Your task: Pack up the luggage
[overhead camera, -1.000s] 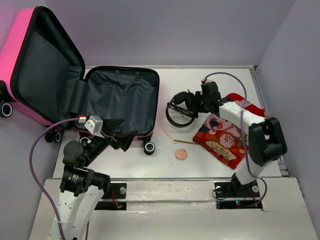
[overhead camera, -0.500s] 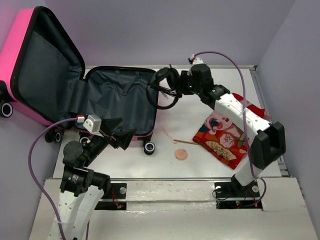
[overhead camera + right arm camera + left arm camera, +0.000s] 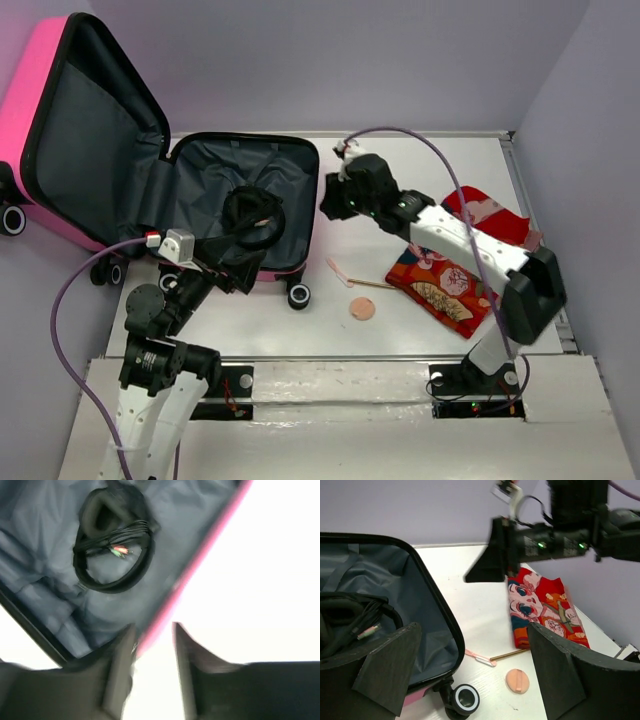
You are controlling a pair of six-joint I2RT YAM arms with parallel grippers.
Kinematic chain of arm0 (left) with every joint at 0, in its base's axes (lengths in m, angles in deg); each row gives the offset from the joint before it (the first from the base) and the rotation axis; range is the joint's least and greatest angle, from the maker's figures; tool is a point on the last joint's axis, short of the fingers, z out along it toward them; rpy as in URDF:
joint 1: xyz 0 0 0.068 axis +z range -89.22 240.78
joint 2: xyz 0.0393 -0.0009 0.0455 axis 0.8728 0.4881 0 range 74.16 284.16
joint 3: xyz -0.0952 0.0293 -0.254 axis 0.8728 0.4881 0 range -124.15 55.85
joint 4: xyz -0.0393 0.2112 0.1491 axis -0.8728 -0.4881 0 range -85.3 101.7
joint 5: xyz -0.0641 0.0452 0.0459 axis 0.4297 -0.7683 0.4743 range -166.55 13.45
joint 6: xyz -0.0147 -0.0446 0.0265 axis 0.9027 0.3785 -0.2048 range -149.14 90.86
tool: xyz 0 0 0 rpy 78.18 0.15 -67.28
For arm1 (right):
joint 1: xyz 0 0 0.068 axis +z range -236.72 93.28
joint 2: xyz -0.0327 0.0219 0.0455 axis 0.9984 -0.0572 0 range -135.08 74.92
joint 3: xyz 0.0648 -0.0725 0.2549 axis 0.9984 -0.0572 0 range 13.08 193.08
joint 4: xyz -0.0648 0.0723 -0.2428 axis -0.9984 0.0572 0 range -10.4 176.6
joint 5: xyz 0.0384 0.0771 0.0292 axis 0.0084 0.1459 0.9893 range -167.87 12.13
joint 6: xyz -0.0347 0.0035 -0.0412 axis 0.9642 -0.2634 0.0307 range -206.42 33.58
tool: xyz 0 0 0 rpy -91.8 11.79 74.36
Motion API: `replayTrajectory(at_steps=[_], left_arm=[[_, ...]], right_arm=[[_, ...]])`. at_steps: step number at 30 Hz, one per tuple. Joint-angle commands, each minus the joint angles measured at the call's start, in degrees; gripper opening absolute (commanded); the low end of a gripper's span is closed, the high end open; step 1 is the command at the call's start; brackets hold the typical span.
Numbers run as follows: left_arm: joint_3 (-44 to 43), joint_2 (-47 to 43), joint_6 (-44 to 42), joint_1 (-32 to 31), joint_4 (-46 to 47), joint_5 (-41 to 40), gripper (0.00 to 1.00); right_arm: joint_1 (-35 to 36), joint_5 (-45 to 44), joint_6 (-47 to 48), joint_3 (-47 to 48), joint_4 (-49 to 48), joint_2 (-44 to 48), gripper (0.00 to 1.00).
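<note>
The hot-pink luggage (image 3: 30,110) lies open at the far left, its lid upright and its dark grey lining showing. A black headset with a coiled cable (image 3: 252,215) lies inside the lower half; it also shows in the right wrist view (image 3: 112,555) and the left wrist view (image 3: 345,620). My right gripper (image 3: 330,200) hovers open and empty over the luggage's right pink rim (image 3: 200,565). My left gripper (image 3: 240,262) is open and empty at the luggage's near edge (image 3: 440,615), by a black wheel (image 3: 465,699).
A red patterned cloth (image 3: 450,280) lies on the white table to the right, with a second red piece (image 3: 490,210) behind it. A round peach powder puff (image 3: 361,309), a thin pink tool and a thin gold stick (image 3: 350,277) lie between the luggage and the cloth.
My right gripper carried the headset left from the table's middle over the luggage and let it go; the headset now lies inside. The left arm has hardly moved.
</note>
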Motion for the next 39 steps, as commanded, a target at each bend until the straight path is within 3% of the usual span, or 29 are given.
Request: replayTrajectory(at_steps=[1, 4, 8, 14, 21, 29, 32, 34, 37, 39], left_arm=[[-1.7, -1.3, 0.4, 0.0, 1.6, -0.3, 0.99], [-1.7, -0.8, 0.4, 0.0, 1.8, 0.2, 0.99], [-1.6, -0.5, 0.3, 0.0, 1.8, 0.5, 0.99], [-1.6, 0.2, 0.2, 0.2, 2.0, 1.0, 0.99], [-1.5, -0.1, 0.2, 0.4, 2.0, 1.3, 0.99], [-1.5, -0.2, -0.2, 0.4, 2.0, 1.7, 0.99], [-1.5, -0.5, -0.3, 0.4, 2.0, 1.9, 0.99], [-1.5, -0.5, -0.3, 0.4, 2.0, 1.9, 0.99], [-1.5, -0.4, -0.3, 0.4, 2.1, 2.1, 0.99], [-1.5, -0.4, -0.3, 0.4, 2.0, 2.1, 0.99]], right_arm=[[-0.8, -0.4, 4.3, -14.7, -0.9, 9.8, 0.26], [-0.8, 2.9, 4.9, -22.1, -0.9, 11.1, 0.27], [-0.8, 5.7, 5.6, -24.0, -1.1, 9.3, 0.53], [-0.8, 9.5, 7.6, -21.6, -0.8, 3.2, 0.56], [2.5, 5.8, 7.9, -18.4, 1.5, -3.4, 0.56], [6.4, -5.3, 4.7, -17.9, 2.6, -7.5, 0.47], [6.4, -7.2, 3.6, -18.4, 2.6, -8.2, 0.37], [6.4, -8.2, 3.3, -18.5, 2.7, -8.4, 0.24], [6.9, -9.3, 3.1, -18.2, 2.7, -8.2, 0.24], [6.9, -9.4, 2.9, -17.7, 2.6, -8.1, 0.13]])
